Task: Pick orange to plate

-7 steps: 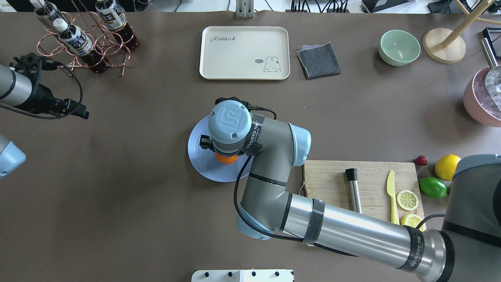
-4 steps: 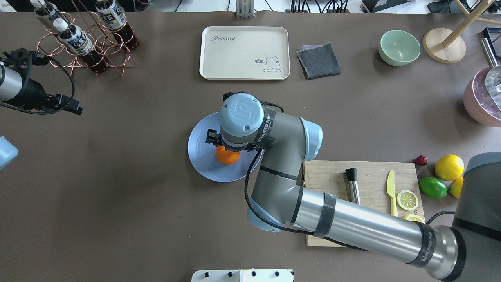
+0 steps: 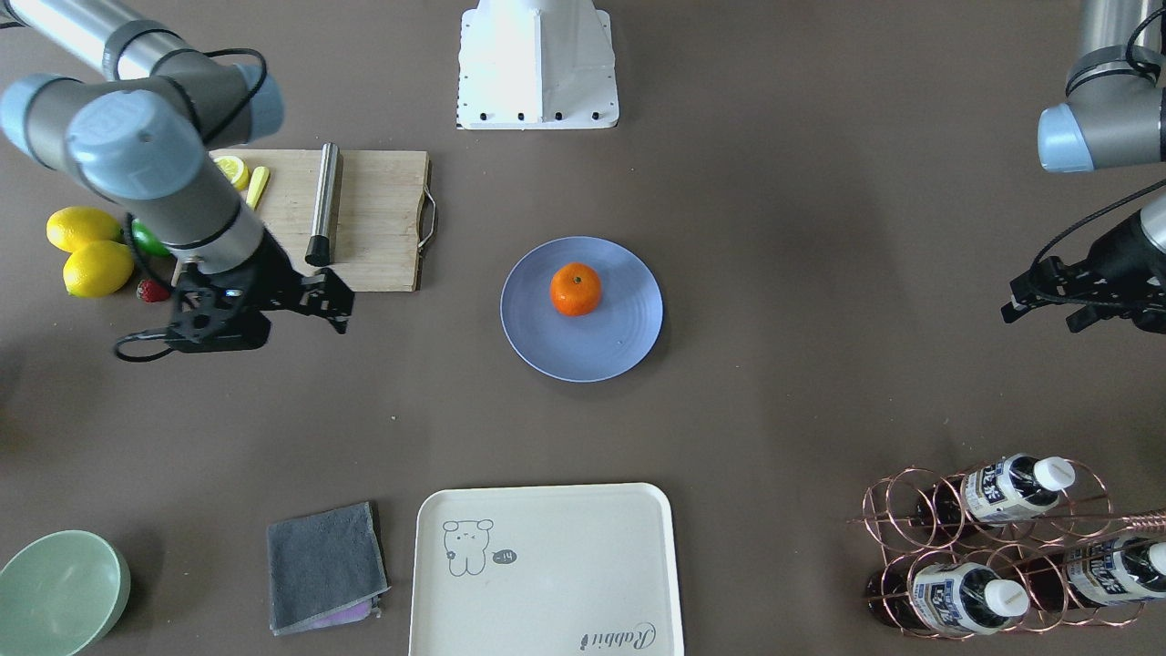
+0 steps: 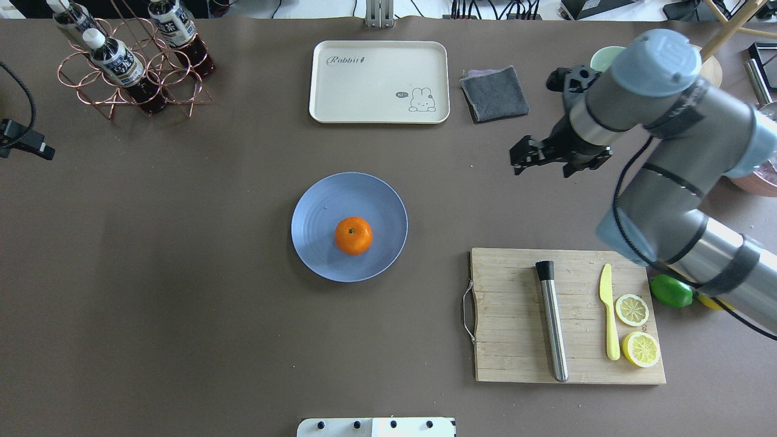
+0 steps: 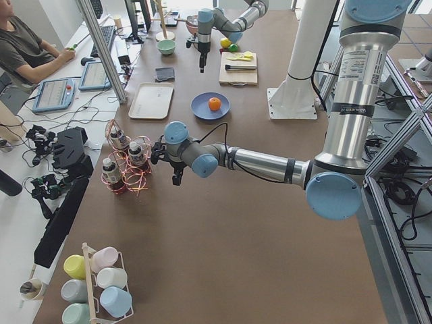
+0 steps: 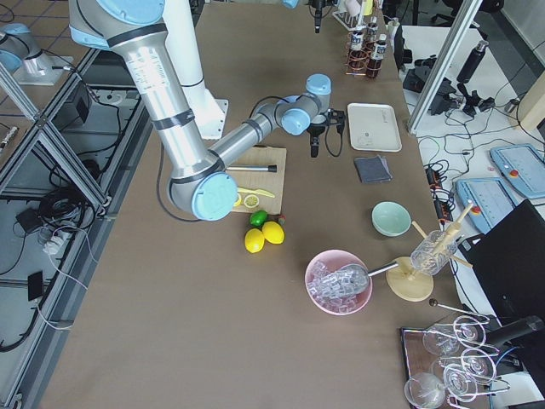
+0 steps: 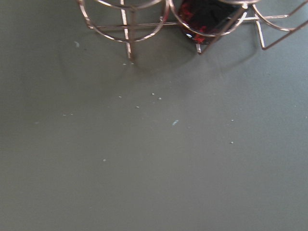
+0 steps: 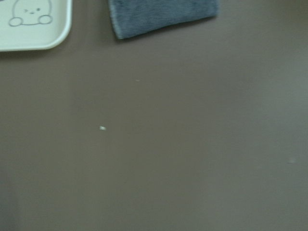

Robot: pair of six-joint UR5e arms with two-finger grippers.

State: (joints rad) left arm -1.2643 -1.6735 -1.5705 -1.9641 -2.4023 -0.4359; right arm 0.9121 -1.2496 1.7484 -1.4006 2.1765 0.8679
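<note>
Overhead exterior view showed the orange point(image 4: 354, 235) resting on the plate point(image 4: 315, 224), a little off its centre toward the robot's side, stem dimple up and touched by nothing. The task looked done, or all but. The right gripper point(image 4: 541, 167) hung over bare bench point(image 4: 182, 303), well apart from the plate, with its fingers spread and empty. The left gripper point(image 3: 1043, 314) sat far off near the bottle rack point(image 4: 130, 79); its fingers were parted. The main risk seemed to be the fruit itself. It was round and the plate shallow, so a knock to the bench or a low sweep of an arm across the middle could send it rolling over the rim. The right arm's elbow also hung above the lime point(image 4: 671, 291) and the whole lemons point(image 3: 86, 251), so a careless drop there might scatter them. A cutting board point(image 4: 510, 315) lay between the plate and that arm's side, carrying a metal rod point(image 4: 551, 321), a yellow knife point(image 4: 609, 315) and two lemon halves point(image 4: 632, 309). It would sit beside any direct path back to the plate. A cream tray point(image 4: 379, 82) and a grey cloth point(image 4: 495, 93) lay at the far edge, the cloth nearest the right fingers.
</note>
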